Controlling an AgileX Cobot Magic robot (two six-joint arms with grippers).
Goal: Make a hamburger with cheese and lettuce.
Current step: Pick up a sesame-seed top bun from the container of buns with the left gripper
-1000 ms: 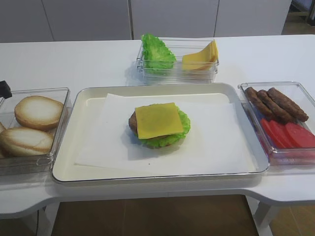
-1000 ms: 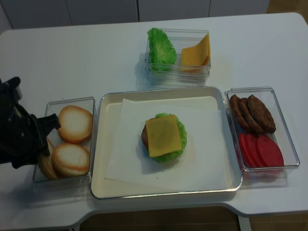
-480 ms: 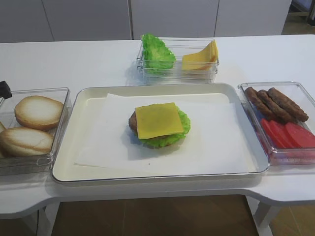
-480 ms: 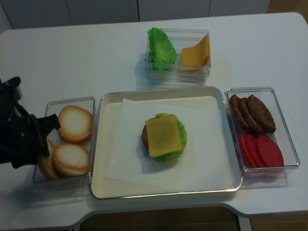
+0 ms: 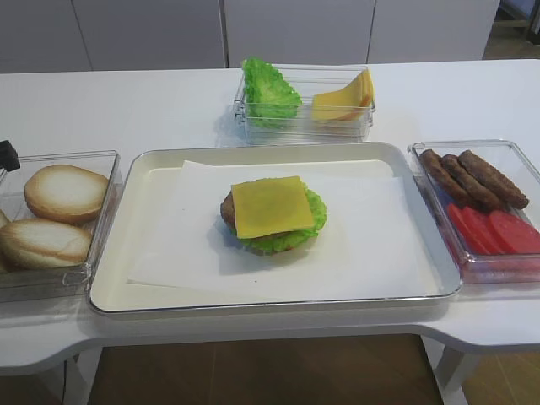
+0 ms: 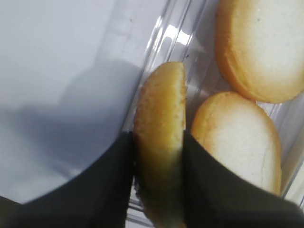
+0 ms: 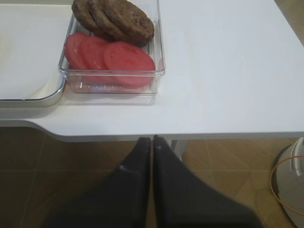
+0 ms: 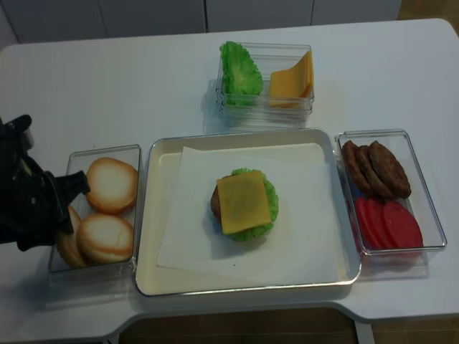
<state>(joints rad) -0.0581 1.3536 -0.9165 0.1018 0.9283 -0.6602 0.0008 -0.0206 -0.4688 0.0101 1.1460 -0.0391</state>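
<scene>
My left hand (image 6: 159, 156) is clamped on a bun piece (image 6: 160, 142) held on edge, one finger (image 6: 111, 185) on each flat side, at the left wall of the clear bun bin (image 8: 79, 156). Two pale bun halves (image 6: 259, 47) lie flat in that bin just beside the held one. In the realsense high view my left arm (image 8: 29, 204) sits over the bin's left edge, at the left end of the white worktop (image 5: 126, 101).

My right hand (image 7: 152, 142) is shut on nothing, fingers pressed together, hanging off the worktop's front edge below the right bin (image 7: 159, 47). That bin holds brown patties (image 7: 116, 16) at the back and red tomato slices (image 7: 111, 57) in front.

The hamburger (image 5: 272, 215) sits mid-tray on white paper (image 5: 371, 245) inside the cream tray (image 5: 118, 287). It has no bun top. The cheese (image 5: 272, 205) is the top layer, a flat yellow square lying a bit skewed. The lettuce (image 5: 314, 216) lies under it, frilly edge showing on the right and front sides. The patty (image 5: 227, 208) pokes out on the left under both.

Behind the tray is a clear bin (image 5: 350, 126) with a bunched heap of green leaves (image 5: 268, 91) on the left and leaning orange-yellow cheese slices (image 5: 344, 99) on the right.
</scene>
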